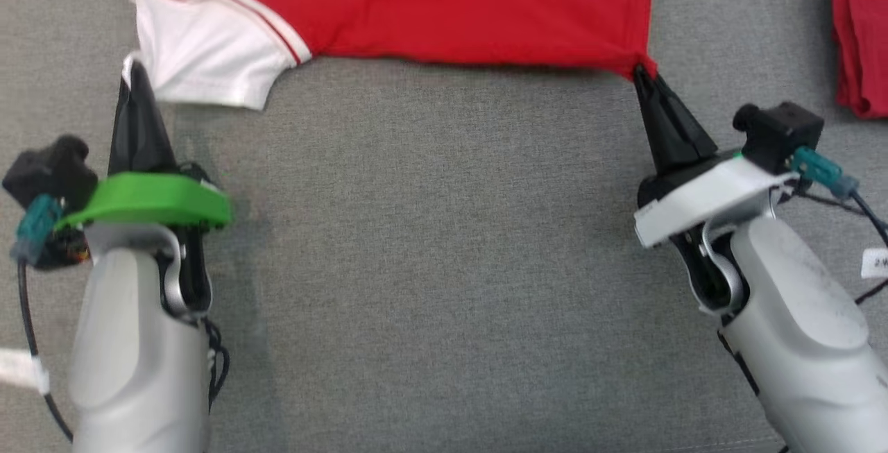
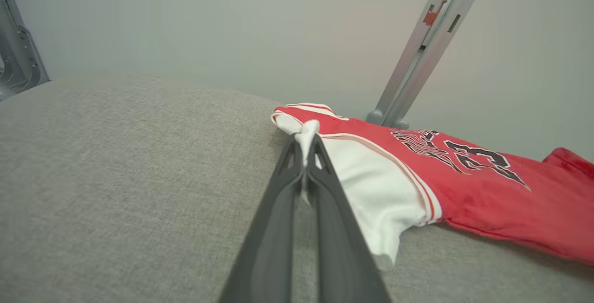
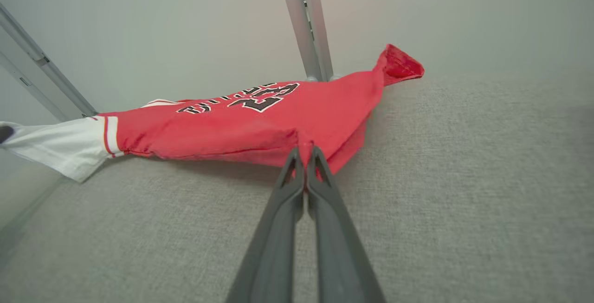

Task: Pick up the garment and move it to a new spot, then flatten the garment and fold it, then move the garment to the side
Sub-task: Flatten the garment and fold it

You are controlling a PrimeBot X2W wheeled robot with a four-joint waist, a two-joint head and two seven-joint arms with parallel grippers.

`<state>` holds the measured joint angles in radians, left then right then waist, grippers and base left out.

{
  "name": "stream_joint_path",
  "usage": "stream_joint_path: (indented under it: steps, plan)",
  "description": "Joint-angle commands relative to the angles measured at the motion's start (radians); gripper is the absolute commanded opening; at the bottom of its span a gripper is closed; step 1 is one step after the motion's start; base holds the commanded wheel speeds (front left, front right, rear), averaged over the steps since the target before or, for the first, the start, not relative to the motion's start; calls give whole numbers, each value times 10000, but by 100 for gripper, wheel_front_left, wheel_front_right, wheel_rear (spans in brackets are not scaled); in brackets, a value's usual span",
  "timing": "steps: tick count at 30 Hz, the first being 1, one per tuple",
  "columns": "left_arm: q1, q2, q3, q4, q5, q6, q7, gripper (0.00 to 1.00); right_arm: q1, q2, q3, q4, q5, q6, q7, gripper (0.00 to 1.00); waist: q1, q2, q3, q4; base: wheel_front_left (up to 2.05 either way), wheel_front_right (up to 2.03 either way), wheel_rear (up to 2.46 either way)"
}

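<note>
The garment (image 1: 444, 16) is a red jersey with white sleeves and black lettering, spread along the far part of the grey table. My left gripper (image 1: 133, 68) is shut on the edge of its white sleeve (image 1: 208, 57); in the left wrist view the white cloth bunches between the closed gripper tips (image 2: 307, 139). My right gripper (image 1: 639, 73) is shut on the jersey's red near-right corner, and the right wrist view shows the red fabric (image 3: 260, 126) pinched at the gripper tips (image 3: 305, 151) and pulled taut. The jersey (image 2: 487, 187) sags a little between the two grips.
A second red cloth (image 1: 860, 30) lies at the table's far right edge. A grey metal post (image 3: 308, 24) rises behind the jersey. Bare grey table surface (image 1: 444, 266) stretches between my two arms and toward me.
</note>
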<state>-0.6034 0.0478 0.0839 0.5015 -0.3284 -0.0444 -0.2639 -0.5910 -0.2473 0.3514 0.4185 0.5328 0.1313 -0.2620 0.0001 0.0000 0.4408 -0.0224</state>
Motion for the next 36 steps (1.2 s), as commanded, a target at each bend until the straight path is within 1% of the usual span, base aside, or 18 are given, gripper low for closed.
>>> stream_joint_path:
  steps: [1,3,7,9,11,14,19,24,27,29,33,35,36]
  plan:
    - [744,66,172,-428,49,-66,0,0,634,-98,-105,-388,-146,-13,-34,0,-1,0,-610,-30,0,0,0]
    - [1826,55,248,-1198,84,-78,-2,0,1538,-220,-313,-1075,-274,-13,-31,0,-1,0,-943,25,0,0,0]
    - [3801,56,17,-2577,-140,216,-1,0,3301,-499,-816,-2202,-526,-14,-30,0,-1,0,-1451,224,0,0,0]
    - [4678,57,-194,-3348,-164,516,24,0,4135,-596,-1061,-2708,-677,-14,-30,0,-1,0,-1620,347,0,0,0]
    - [5526,54,-475,-4178,-293,872,279,0,4915,-673,-1266,-3154,-821,-14,-30,0,-1,0,-1758,426,0,0,0]
    - [6549,60,-887,-5555,-304,1361,921,0,5976,-677,-1492,-3703,-949,-14,-16,0,-1,0,-1926,516,0,0,0]
    - [7643,69,-1246,-7432,-136,1887,1963,0,7407,-401,-1980,-4642,-1155,-13,414,0,-1,0,-2038,579,0,0,0]
    - [7733,272,-1281,-8417,-2,2048,2591,0,7913,-100,-2220,-5223,-1238,-14,833,0,-1,0,-1978,427,0,0,0]
    - [7204,465,-1255,-8450,-126,1921,2900,0,7626,-23,-2218,-5305,-1183,-14,1088,0,-1,0,-1769,269,0,0,0]
    - [6816,576,-1192,-8276,-245,1839,3067,0,7348,0,-2209,-5276,-1115,-14,1239,0,-1,0,-1621,167,0,0,0]
    - [5461,797,-1147,-7509,-589,1551,3434,0,6498,-45,-2182,-4970,-791,-14,1597,0,-1,0,-1225,-81,0,0,0]
    - [4781,923,-1071,-6958,-750,1405,3504,0,6013,-62,-2150,-4714,-629,-14,1725,0,-1,0,-1029,-217,0,0,0]
    - [4051,981,-1064,-6344,-837,1251,3550,0,5522,-85,-2138,-4396,-466,-14,1758,0,-1,0,-836,-321,0,0,0]
